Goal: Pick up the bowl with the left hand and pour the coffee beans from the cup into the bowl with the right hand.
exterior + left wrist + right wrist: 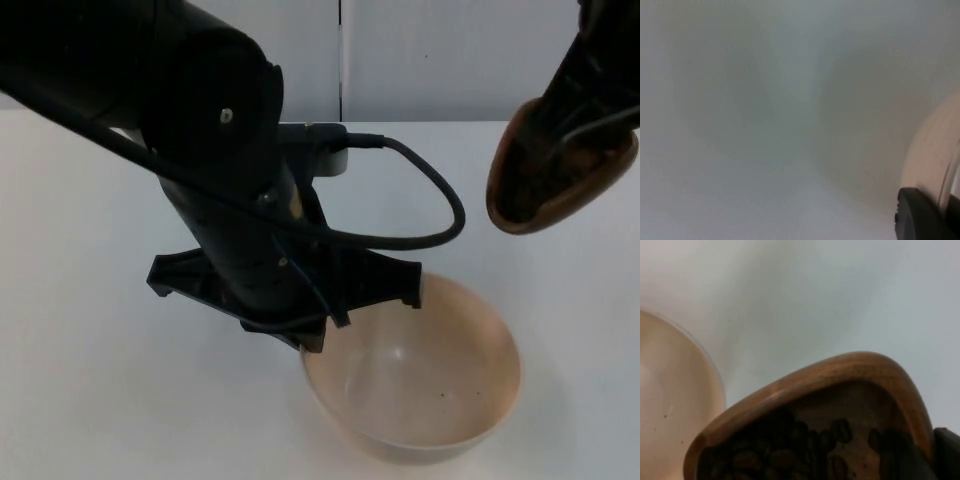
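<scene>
Bowl-holding took up most of the top view: the wide, round, pale beige bowl [430, 385] hung above the white surface [90, 380], casting a soft shadow beneath it, and its smooth inside held nothing but a dark speck or two. Its rim nearest the partition wall disappeared under the black left tool [310, 335], which came down over that edge; in the left wrist view a black fingertip [922, 215] lay against the bowl's curved cream wall [935, 160], so the left tool was pinching the bowl by its rim. Up and to the robot's right of the bowl, well clear of it, the small brown wooden cup [560, 170] was carried in the air by the right tool [600, 75], which reached down into and around it; the cup was tilted with its open mouth turned toward the camera. From the right wrist view the cup's rounded wooden rim [840, 370] arched over a heap of dark roasted coffee beans [790, 450] lying inside it, with the bowl's pale edge [685, 405] just beside it and one black fingertip [947, 450] set against the cup's wall.
</scene>
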